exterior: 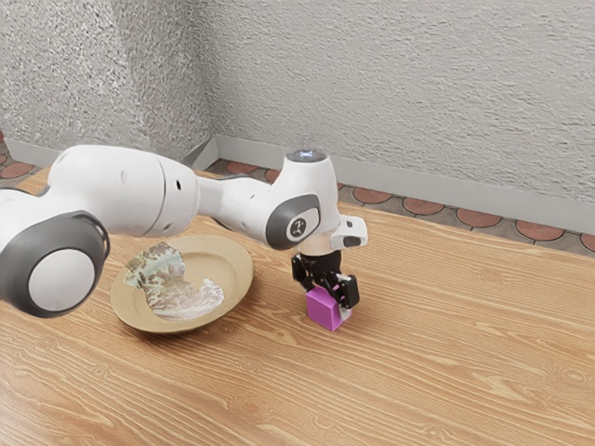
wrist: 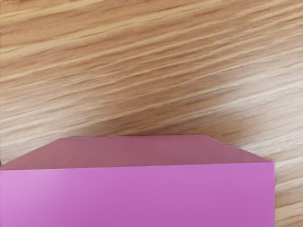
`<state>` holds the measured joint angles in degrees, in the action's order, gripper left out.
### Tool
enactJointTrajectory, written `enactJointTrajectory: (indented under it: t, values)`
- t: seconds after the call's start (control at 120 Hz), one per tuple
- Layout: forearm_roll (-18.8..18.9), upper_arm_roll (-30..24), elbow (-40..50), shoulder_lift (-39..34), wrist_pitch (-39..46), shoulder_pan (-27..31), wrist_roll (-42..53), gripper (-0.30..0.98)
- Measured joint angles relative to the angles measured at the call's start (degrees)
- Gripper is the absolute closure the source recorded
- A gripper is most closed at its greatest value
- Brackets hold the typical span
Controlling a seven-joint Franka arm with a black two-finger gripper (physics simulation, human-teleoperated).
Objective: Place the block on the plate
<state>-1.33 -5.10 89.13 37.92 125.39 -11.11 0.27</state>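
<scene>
In the exterior view my black gripper points down at the magenta block, around its upper part. Part of the gripper covers the block's side toward the exterior view's right; whether it holds the block is hidden. Large at the wrist view's lower edge is the block, close under my hand, with wood grain beyond it. The block is at or just over the tabletop; a gap cannot be made out. A tan plate lies to the exterior view's left of the block, apart from it.
A crumpled, translucent, leaf-like piece lies in the plate and reaches over its rim on one side. The wooden table extends around the block and plate, with its back edge before a grey wall. My arm passes above and behind the plate.
</scene>
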Motion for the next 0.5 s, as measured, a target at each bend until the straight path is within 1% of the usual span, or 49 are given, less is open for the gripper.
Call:
enactJointTrajectory:
  t: [0.167,0.217,0.292,0.342,0.5]
  values:
    - [0.0,0.1,0.0,-0.1,0.4,0.0,0.0,0.24]
    - [0.1,0.2,0.0,-0.2,0.5,0.0,-0.1,0.27]
    - [0.2,0.3,0.2,-0.6,0.6,0.0,-0.3,0.30]
    - [0.3,0.5,1.2,-2.2,0.6,0.0,-0.5,0.31]
    - [1.3,2.9,7.2,-11.5,0.4,0.3,-1.3,0.28]
